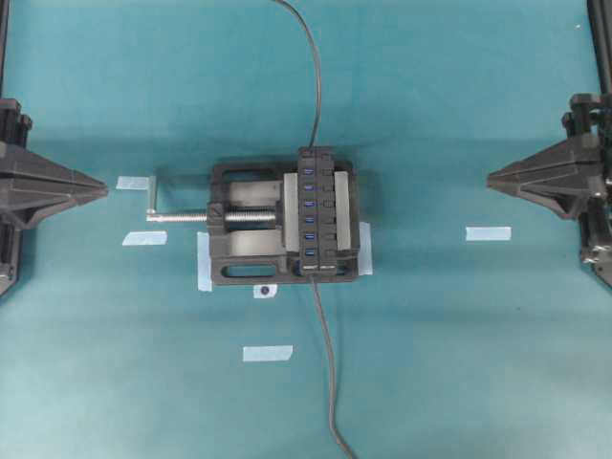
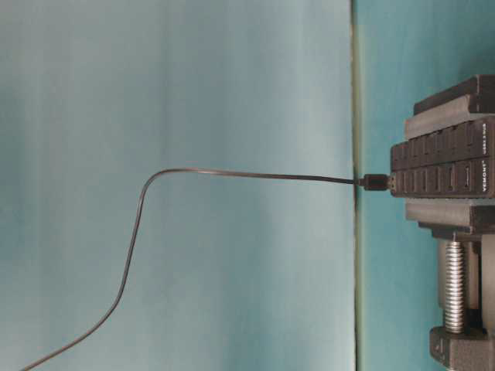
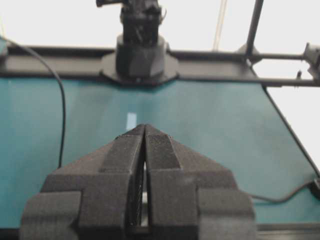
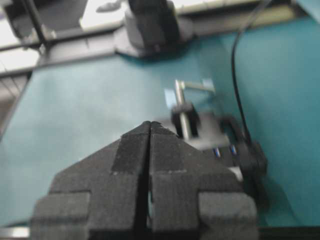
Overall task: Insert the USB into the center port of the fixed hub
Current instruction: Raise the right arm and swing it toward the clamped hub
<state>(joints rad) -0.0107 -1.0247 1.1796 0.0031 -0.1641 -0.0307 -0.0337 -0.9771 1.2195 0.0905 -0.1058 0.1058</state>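
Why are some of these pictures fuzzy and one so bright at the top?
In the right wrist view the vise and hub are smeared and out of focus, while the shut right gripper looks sharper. In the left wrist view the background above the table is washed out white. The overhead view is evenly lit and clear.
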